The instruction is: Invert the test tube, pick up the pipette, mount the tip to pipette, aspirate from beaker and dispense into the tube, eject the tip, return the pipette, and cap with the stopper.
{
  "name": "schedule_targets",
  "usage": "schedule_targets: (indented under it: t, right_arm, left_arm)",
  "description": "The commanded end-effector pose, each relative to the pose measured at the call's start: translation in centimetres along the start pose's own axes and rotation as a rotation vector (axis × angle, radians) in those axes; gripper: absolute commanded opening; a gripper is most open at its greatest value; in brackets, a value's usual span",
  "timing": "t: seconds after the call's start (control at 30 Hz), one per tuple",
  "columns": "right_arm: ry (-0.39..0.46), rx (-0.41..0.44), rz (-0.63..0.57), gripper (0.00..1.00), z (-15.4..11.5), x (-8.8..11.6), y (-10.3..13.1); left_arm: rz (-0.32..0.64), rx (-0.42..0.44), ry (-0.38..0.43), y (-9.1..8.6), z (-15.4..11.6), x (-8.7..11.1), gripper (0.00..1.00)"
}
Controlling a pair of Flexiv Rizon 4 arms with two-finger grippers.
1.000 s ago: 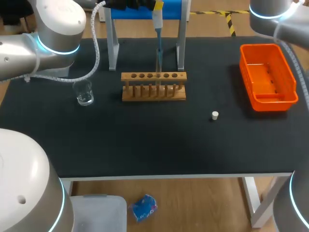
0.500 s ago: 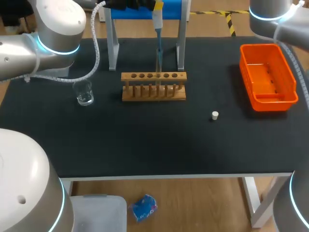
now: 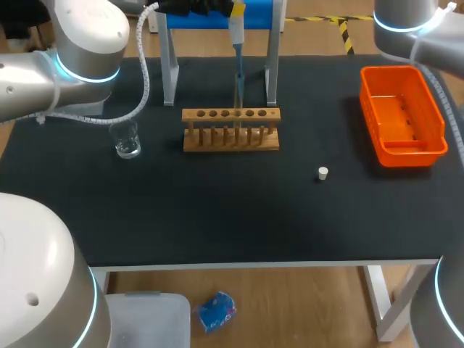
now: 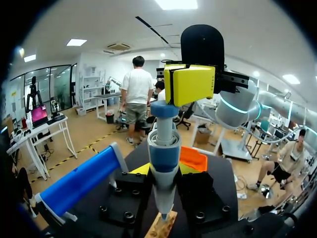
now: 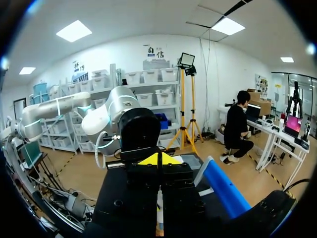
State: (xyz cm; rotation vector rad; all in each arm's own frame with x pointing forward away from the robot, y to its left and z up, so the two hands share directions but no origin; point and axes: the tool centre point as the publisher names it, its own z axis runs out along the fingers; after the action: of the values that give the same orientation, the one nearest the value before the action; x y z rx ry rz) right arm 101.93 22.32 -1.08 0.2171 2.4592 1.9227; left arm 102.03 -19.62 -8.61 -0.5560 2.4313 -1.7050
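Shows no shift over the past second, keeping the pipette (image 3: 237, 36) clenched in the left gripper (image 3: 230, 9) at the frame's top middle, tip down over the rack (image 3: 230, 138), probably mid-dispense, with the stopper (image 3: 322, 172) waiting right of centre.

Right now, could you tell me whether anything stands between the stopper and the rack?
Nothing visible does: only bare table lies between the stopper and the rack. The pipette hangs over the rack's middle, though.
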Motion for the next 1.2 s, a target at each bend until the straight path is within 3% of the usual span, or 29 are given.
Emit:
schedule_targets:
  t: [0.03, 1.2]
  right_arm:
    - [0.002, -0.004, 0.003, 0.00, 0.1, 0.0, -0.7]
    - [0.013, -0.007, 0.032, 0.00, 0.5, -0.2, -2.3]
  left_arm:
    - [0.002, 0.009, -0.001, -0.1, 0.0, 0.1, 0.00]
    - [0.002, 0.009, -0.001, -0.1, 0.0, 0.1, 0.00]
